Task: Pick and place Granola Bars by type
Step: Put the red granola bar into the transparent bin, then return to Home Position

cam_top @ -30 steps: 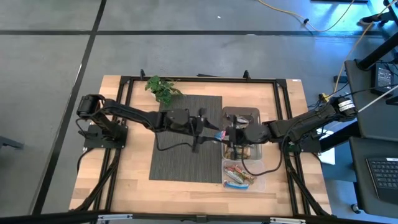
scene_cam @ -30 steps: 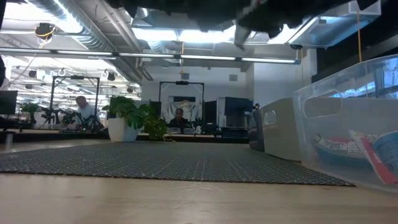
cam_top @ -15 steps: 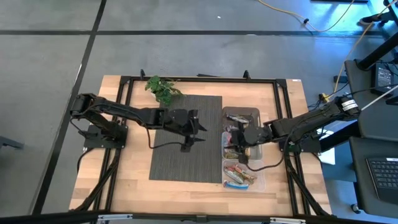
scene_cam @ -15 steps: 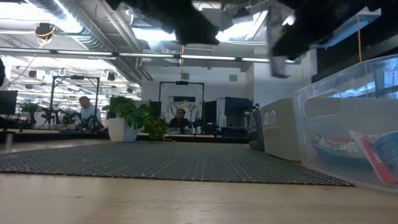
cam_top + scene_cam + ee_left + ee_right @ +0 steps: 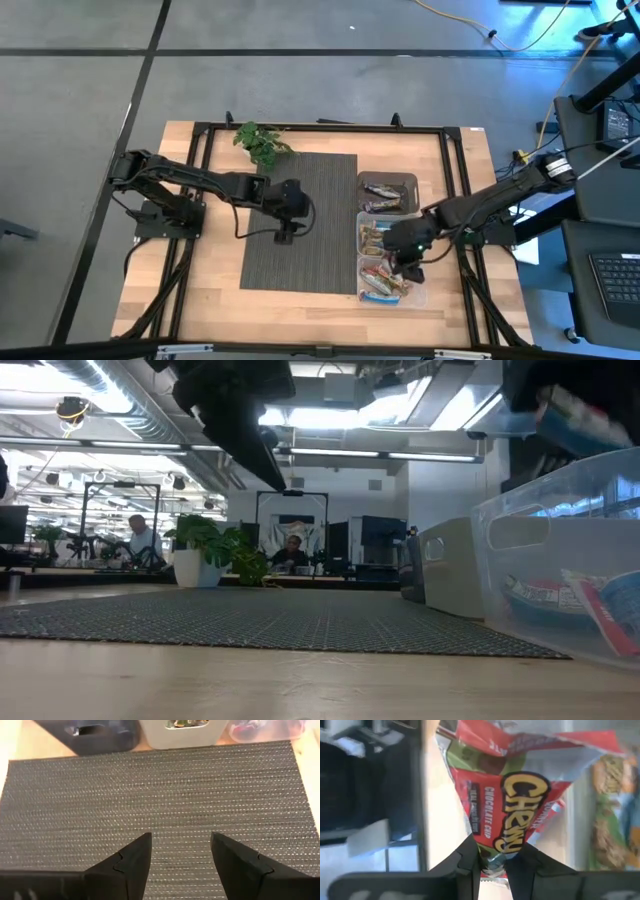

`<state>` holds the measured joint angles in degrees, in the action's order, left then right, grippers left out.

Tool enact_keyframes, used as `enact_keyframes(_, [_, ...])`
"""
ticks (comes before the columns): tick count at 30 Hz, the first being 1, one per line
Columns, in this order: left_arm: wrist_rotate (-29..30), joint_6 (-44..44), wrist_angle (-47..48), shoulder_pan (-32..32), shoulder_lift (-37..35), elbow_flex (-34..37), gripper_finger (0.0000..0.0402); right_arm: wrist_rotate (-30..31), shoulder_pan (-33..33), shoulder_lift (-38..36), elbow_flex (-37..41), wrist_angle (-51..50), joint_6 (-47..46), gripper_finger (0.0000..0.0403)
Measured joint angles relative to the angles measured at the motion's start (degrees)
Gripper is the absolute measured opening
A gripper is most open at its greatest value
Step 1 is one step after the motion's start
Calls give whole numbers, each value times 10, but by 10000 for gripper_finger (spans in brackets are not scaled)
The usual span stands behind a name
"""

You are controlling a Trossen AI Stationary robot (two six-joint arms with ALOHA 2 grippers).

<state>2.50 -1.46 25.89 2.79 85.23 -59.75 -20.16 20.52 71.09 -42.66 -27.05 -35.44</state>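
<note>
pinched in the right gripper [image 5: 492,857]: a red, white and blue chewy bar [image 5: 520,800], wrapper end caught between two fingers nearly closed on it, the rest of the bar jutting forward past the tips. seen from above, right gripper [image 5: 408,243] over the row of clear bins along the mat's right edge, about above the near bin, by its edge with the middle bin [image 5: 364,238]. lying in the near bin, blue-white-red bars [image 5: 383,285]; in the middle bin, orange-tan bars [image 5: 372,236]; in the far bin [image 5: 410,181], darker purple-brown bars [image 5: 383,190]. at table height, held bar [image 5: 580,415] above the rim of the near clear bin [image 5: 560,550], another bar of the same colours [image 5: 600,610] showing through its wall

left gripper [image 5: 181,862] over the dark woven mat [image 5: 160,795], jaws apart with a clear gap, nothing between them, fingers [image 5: 131,865] well above the weave. from overhead, left gripper [image 5: 287,205] near the mat's middle [image 5: 300,260], well apart from the bins

green plant sprig [image 5: 260,142] at the mat's far left corner on the wooden table [image 5: 215,270]
</note>
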Motion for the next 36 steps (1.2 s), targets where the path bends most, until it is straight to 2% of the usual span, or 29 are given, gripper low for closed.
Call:
enact_keyframes(3, [0, 9, -1, 1, 0, 0, 196, 24, 11, 18, 0, -1, -26, 77])
enact_keyframes(13, [-1, 42, -4, 1, 0, 0, 192, 25, 36, 63, 0, -2, -34, 78])
enact_keyframes(20, [-1, 43, -4, 1, 0, 0, 192, 29, 37, 69, 0, 8, -47, 81])
enact_keyframes(27, [-1, 43, -4, 1, 0, 0, 192, 39, 37, 69, 0, 9, -47, 139])
enact_keyframes(32, [-3, 44, 6, 1, -2, 0, 192, -3, 28, 61, -4, -1, -25, 179])
enact_keyframes(36, [-37, 32, -18, 1, -45, 0, 192, 91, 35, -8, -16, 7, 56, 189])
